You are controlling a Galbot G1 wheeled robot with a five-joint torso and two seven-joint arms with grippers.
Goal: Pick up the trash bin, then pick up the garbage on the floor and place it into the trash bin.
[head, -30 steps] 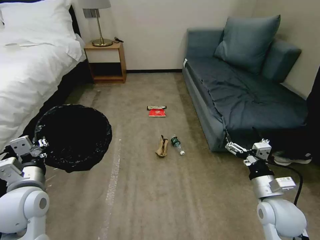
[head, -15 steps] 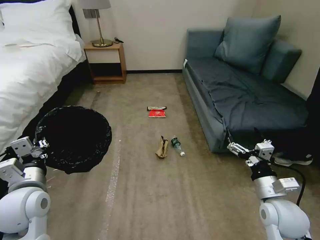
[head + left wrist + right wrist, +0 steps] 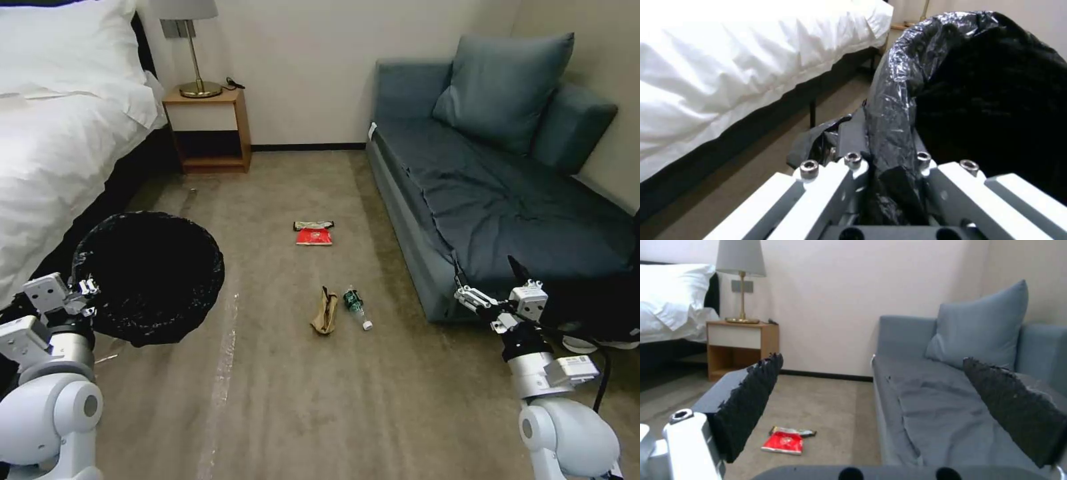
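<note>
With my left gripper [image 3: 85, 291] clamped on the bin [image 3: 148, 275] rim at near left, I should steer my wide-open, empty right gripper [image 3: 486, 285] left and down onto the bottle [image 3: 354, 305] mid-floor.

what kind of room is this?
Likely a hotel room or bedroom: a bed with white linen, a nightstand with a lamp, and a blue sofa on carpet.

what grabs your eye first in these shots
The trash bin, black-lined, held off the carpet beside the bed by the left end effector clamped on its rim. Then litter mid-floor: a red snack packet, brown paper bag and bottle.
</note>
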